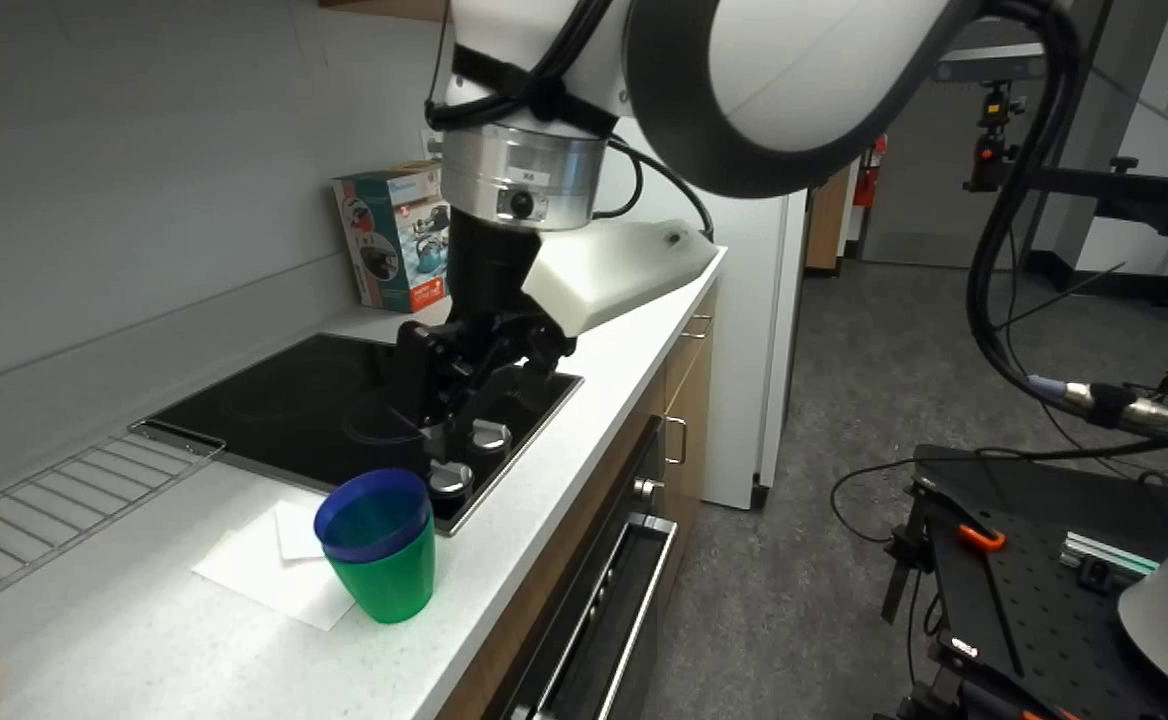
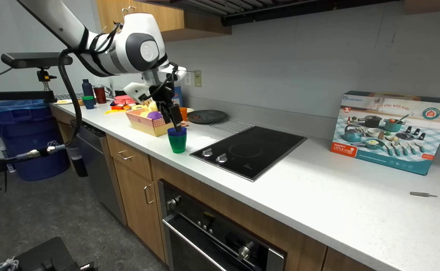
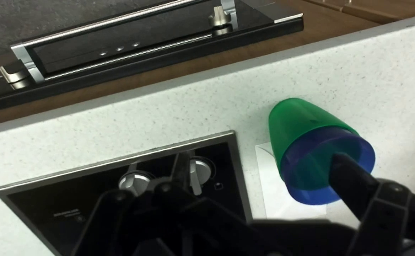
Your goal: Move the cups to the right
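The fingers (image 3: 353, 184) stand wide apart, one faint against the stove (image 3: 65, 197), the other across the mouth of the blue cup (image 3: 310, 170), inside or above unclear. Below that tip, blue nests in the green cup (image 3: 297, 122).

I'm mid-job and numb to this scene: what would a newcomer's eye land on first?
Probably the blue cup nested in the green cup, vivid on the white counter beside the black cooktop. Next comes the open tool, one finger crossing in front of the blue cup in the wrist view. Then the colorful cookware-printed box, standing on the cooktop's other side in both exterior views.
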Tool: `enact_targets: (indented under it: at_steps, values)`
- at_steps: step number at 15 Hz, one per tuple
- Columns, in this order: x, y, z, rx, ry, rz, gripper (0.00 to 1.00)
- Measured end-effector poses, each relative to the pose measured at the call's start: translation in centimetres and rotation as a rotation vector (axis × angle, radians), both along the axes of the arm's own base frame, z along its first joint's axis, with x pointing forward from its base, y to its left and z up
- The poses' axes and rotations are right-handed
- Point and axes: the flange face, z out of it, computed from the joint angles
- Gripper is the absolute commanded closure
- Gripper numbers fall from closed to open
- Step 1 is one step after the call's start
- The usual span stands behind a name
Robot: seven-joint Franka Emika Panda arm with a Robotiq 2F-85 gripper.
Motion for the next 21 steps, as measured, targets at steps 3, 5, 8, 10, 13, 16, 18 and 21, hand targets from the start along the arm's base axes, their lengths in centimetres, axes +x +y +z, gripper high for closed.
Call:
enact_targets:
  at_steps: [3, 5, 8, 10, 13, 16, 18, 21]
  values:
    - [1.9, 0.3, -0.9, -0.028, 0.016, 0.013, 0.00]
    - [3.0, 0.5, -1.5, -0.033, 0.020, 0.014, 0.00]
    - [4.3, 1.3, -2.5, -0.035, 0.025, 0.025, 0.00]
    - [5.0, 2.1, -3.2, -0.033, 0.029, 0.034, 0.00]
    - [5.8, 3.1, -4.2, -0.052, 0.069, 0.040, 0.00]
    - [6.4, 3.6, -4.8, -0.064, 0.090, 0.042, 0.00]
    - [6.6, 3.8, -5.3, -0.069, 0.092, 0.045, 0.00]
    - [6.7, 4.3, -6.6, -0.077, 0.105, 0.053, 0.00]
